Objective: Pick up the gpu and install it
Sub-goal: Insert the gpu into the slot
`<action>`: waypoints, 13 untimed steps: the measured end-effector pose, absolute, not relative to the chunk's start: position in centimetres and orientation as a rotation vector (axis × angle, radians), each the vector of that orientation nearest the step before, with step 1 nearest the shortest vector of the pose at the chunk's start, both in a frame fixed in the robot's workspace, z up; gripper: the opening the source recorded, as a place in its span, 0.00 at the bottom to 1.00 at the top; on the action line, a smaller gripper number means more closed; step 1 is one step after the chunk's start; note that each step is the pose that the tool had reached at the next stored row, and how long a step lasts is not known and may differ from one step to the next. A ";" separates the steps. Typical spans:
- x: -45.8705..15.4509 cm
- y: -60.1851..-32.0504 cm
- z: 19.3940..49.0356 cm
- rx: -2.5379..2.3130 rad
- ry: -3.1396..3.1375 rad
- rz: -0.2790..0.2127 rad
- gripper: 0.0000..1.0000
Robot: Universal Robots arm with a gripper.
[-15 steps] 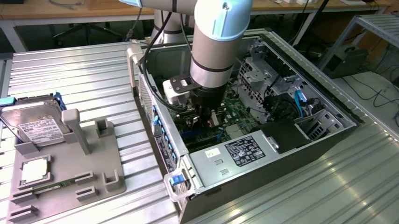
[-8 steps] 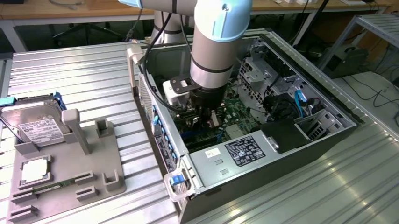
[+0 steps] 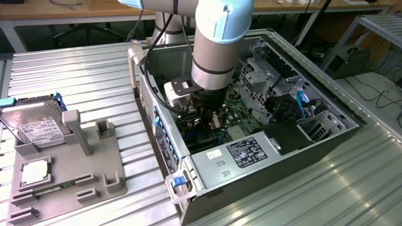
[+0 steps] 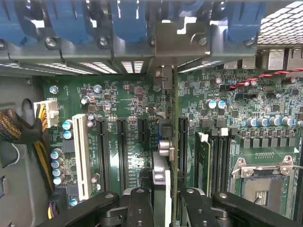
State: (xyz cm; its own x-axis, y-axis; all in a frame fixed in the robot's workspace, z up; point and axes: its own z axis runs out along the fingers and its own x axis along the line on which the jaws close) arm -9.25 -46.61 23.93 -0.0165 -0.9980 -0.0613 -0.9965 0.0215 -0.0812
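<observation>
One gripper (image 4: 165, 201) is noted inside one open computer case (image 3: 207, 169). Its two fingers (image 4: 139, 208) are clamped on one gpu (image 4: 175, 142), held edge-on over one motherboard (image 4: 128, 104). One hard drive (image 3: 35, 125) is seen on one tray (image 3: 94, 174) on the worktop (image 3: 88, 70).

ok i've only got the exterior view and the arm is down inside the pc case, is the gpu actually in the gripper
observer: yes, the gpu is clamped edge-on in the gripper, over the motherboard.
operator: is it seated in a slot
observer: can't tell; it runs right beside a long black slot.
operator: where's its bracket end
observer: the bracket is close to the case's rear wall, just under the row of blue latches.
</observation>
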 end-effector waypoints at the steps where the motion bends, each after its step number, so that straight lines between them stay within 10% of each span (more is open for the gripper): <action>1: -9.3 -46.6 23.9 -2.130 2.171 -0.023 0.28; 13: -9.3 -46.6 23.9 -2.130 2.170 -0.023 0.28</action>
